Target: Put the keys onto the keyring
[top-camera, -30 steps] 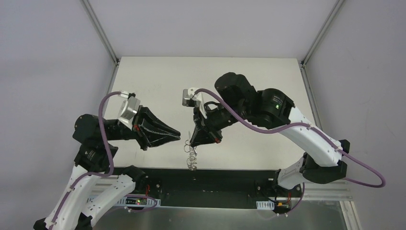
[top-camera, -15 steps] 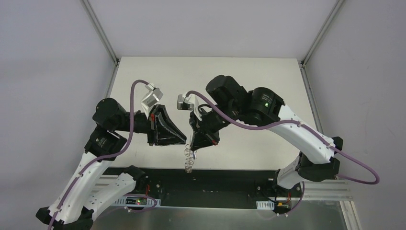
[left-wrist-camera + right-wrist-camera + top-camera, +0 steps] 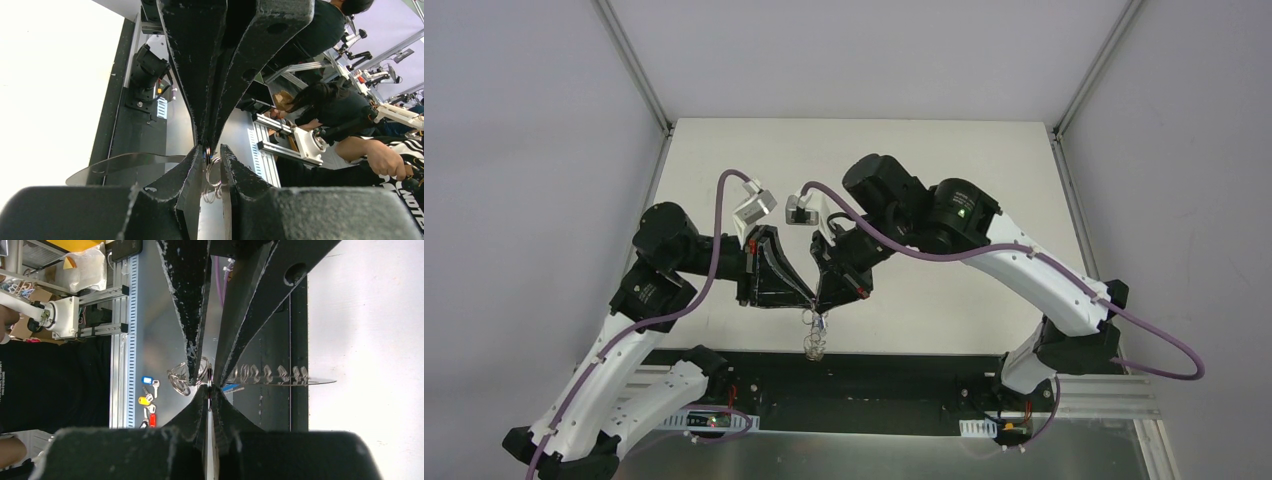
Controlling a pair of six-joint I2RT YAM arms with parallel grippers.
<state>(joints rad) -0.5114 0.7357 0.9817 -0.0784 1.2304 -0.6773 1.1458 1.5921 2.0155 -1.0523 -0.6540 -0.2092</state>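
The keyring point(image 3: 814, 340), a silvery wire ring lined with small loops, hangs over the table's near edge. My right gripper point(image 3: 827, 306) is shut on its top wire, and the right wrist view shows the tips point(image 3: 210, 388) pinched together beside the loops point(image 3: 182, 377). My left gripper point(image 3: 809, 305) meets it tip to tip. Its jaws point(image 3: 211, 152) stand slightly apart, with the ring's loops point(image 3: 214, 172) in the gap. Three keys lie on a metal shelf below, tagged blue point(image 3: 147, 380), yellow point(image 3: 143, 400) and red point(image 3: 151, 419). A blue sliver point(image 3: 230, 388) shows by my right fingertips.
The white table point(image 3: 944, 170) stretches behind both arms. A glossy black strip point(image 3: 874, 365) runs along its near edge. Grey walls close in on both sides. People sit beyond the rig point(image 3: 345, 115).
My left arm has lowered and turned its gripper at the ring. My right gripper has drifted slightly left, still holding the ring.
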